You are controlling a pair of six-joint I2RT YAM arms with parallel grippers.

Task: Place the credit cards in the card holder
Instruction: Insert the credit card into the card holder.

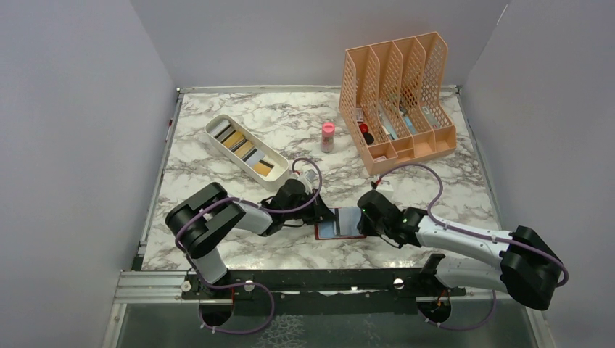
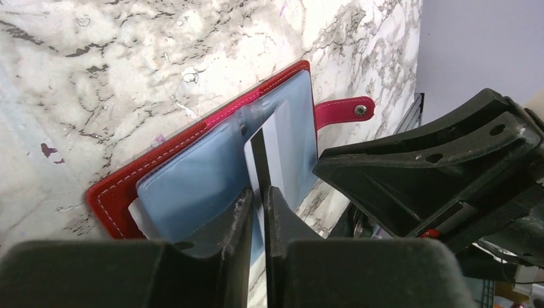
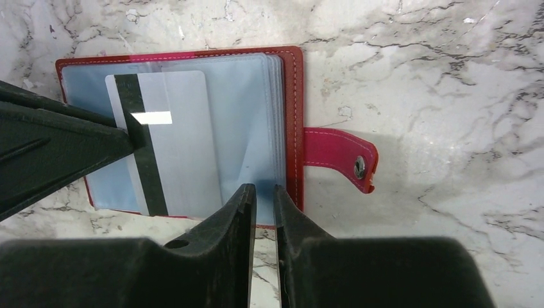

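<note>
The red card holder (image 1: 341, 224) lies open on the marble between both arms, its blue plastic sleeves (image 3: 250, 109) facing up and its snap strap (image 3: 337, 151) pointing right. My left gripper (image 2: 258, 196) is shut on a silver credit card (image 3: 176, 144) with a black stripe. The card's far end lies in among the sleeves (image 2: 192, 183). In the top view the left gripper (image 1: 324, 212) sits at the holder's left edge. My right gripper (image 3: 265, 192) is slightly open, with nothing between its tips, which sit over the holder's near edge (image 3: 292, 205). It (image 1: 365, 217) is at the holder's right side.
A white tray (image 1: 245, 150) with several cards stands at the back left. A pink-capped bottle (image 1: 328, 136) stands mid-table. An orange file organizer (image 1: 397, 98) occupies the back right. Grey walls close in three sides.
</note>
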